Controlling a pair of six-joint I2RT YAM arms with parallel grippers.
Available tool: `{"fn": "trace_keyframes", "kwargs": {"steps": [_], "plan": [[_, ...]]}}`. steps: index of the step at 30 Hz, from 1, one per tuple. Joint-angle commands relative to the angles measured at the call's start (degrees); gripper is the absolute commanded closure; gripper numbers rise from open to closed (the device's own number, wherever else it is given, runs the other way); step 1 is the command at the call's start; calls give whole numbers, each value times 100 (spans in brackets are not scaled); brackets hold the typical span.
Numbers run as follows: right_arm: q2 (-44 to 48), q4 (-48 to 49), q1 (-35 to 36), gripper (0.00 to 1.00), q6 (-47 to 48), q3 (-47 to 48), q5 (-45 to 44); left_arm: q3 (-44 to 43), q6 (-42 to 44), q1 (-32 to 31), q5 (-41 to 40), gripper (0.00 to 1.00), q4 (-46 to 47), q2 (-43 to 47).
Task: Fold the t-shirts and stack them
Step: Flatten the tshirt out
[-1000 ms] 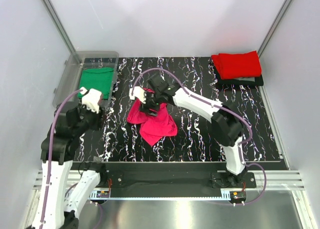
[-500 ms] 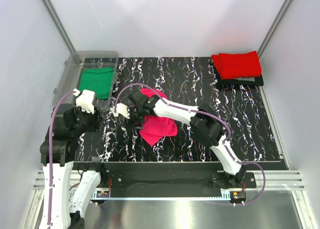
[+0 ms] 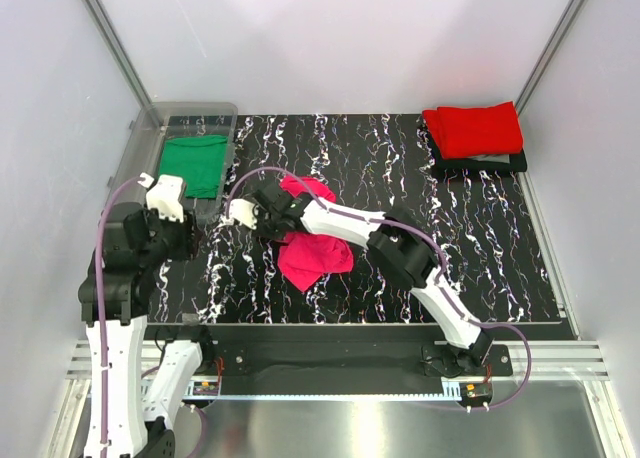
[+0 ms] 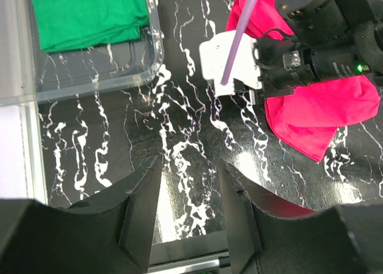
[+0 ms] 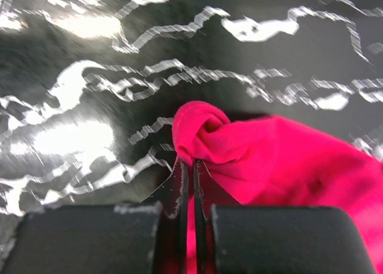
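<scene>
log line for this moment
right tool shut on pink shirt | left tool open | green shirt in bin | red shirt folded

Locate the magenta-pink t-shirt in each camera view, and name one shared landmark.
Top external: magenta-pink t-shirt crumpled, left of centre.
Left wrist: upper right, running to the right edge.
Right wrist: lower right, a fold pinched by the right end effector.
Shared landmark: the black white-veined tabletop.

You see plain white walls (image 3: 330, 38) enclosing a glossy black tabletop (image 3: 400, 158) veined with white, slim metal posts (image 3: 108, 40) rising at its back corners, and a brushed steel shelf (image 3: 350, 428) along the near edge.
</scene>
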State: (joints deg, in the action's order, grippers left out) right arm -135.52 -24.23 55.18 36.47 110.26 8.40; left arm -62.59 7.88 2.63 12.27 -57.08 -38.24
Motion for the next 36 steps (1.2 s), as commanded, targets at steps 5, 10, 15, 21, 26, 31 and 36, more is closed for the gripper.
{"fn": "trace_keyframes", "kwargs": {"steps": [5,10,15,21,26,31,36], "plan": [[2458,480,-552,100,-272,-180,-813,-333,-14,27,-6,51,811,-148],[3935,700,-657,100,35,-294,-1235,-219,-6,18,442,50,1471,-456],[4840,850,-657,100,378,-189,-1762,-245,143,-17,1152,50,1718,-1139],[5885,797,-727,100,730,-1326,-2668,-289,275,-588,1400,50,1814,-1932],[6547,595,-1333,100,501,-3121,-2572,-491,504,-1123,1269,49,1929,-2476],[6925,612,-1843,100,589,-5038,-2528,-649,583,-1616,1225,48,1920,-3022],[7031,595,-2282,100,669,-5926,-2826,-466,539,-2187,1163,47,1911,-3663]]}}
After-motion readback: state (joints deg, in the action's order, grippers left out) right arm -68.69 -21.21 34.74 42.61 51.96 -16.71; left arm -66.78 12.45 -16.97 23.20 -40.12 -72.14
